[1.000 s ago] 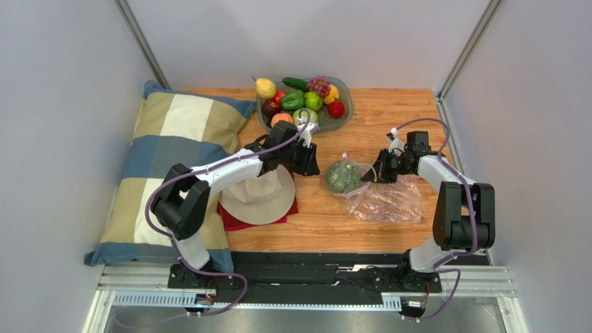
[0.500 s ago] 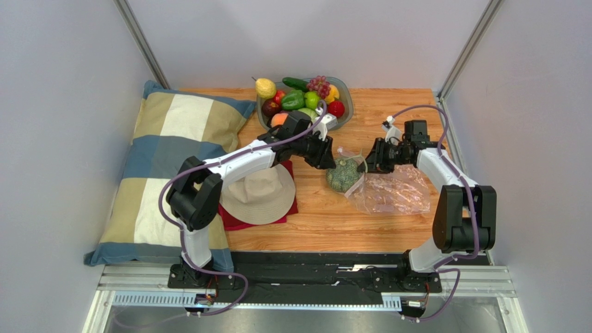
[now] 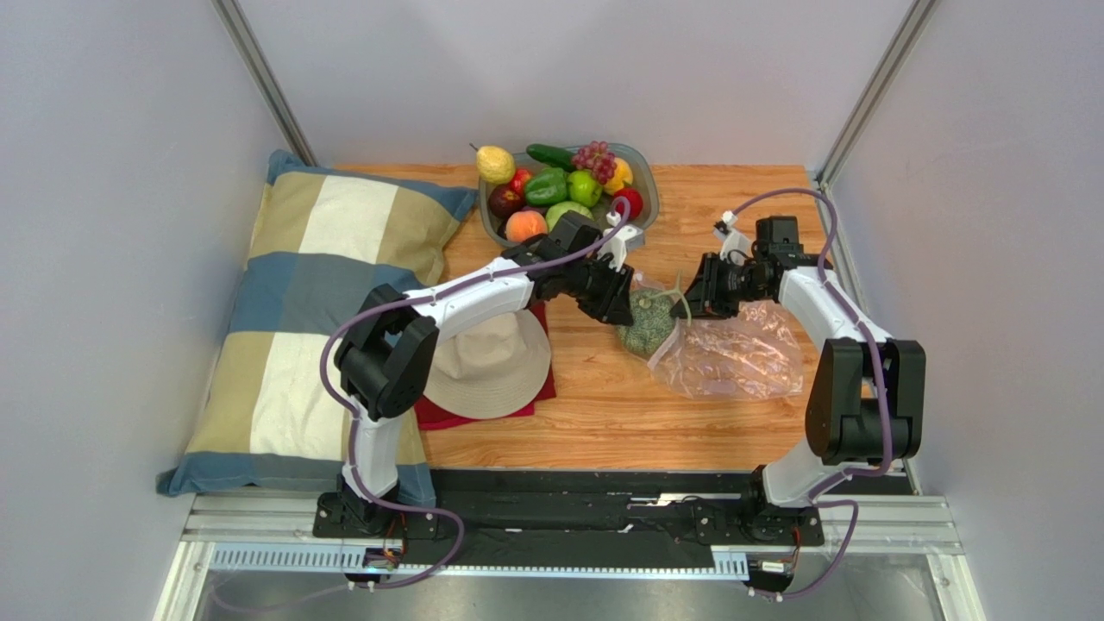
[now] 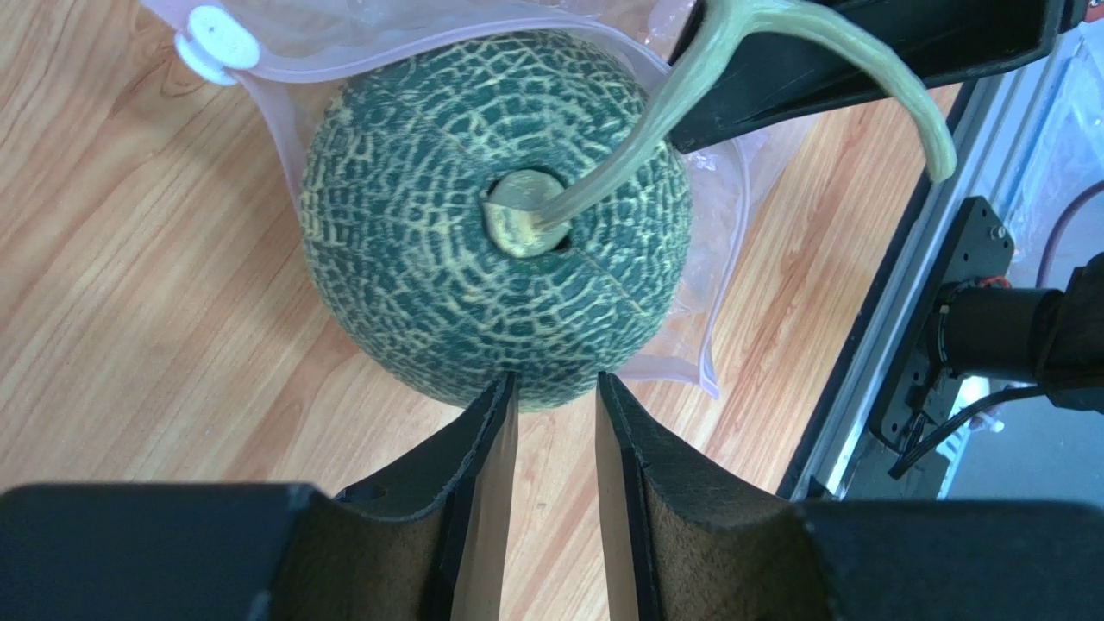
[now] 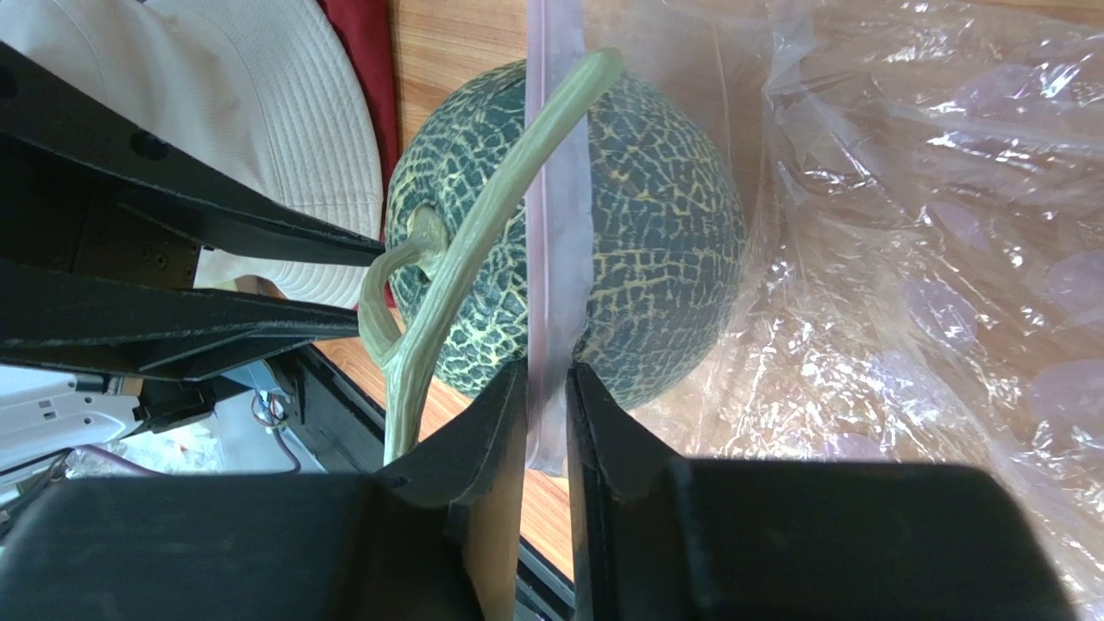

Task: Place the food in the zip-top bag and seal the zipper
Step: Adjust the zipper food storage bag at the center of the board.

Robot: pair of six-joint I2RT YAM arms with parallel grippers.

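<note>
Right jaws straddle the zipper (image 5: pixel 553 285) — melon (image 5: pixel 648 220) just beyond.

Melon (image 3: pixel 645 330) at zip-top bag (image 3: pixel 739 362) (bowl (image 3: pixel 652 201) behind)

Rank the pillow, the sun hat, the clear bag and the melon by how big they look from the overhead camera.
1. The checked pillow, clearly largest.
2. The sun hat and the zip-top bag look about alike. The hat is partly covered, so I won't rank one over the other.
3. The green melon, smallest.

Green netted melon (image 4: pixel 415 272) partway inside clear zip-top bag (image 5: pixel 907 259) mouth.
</note>
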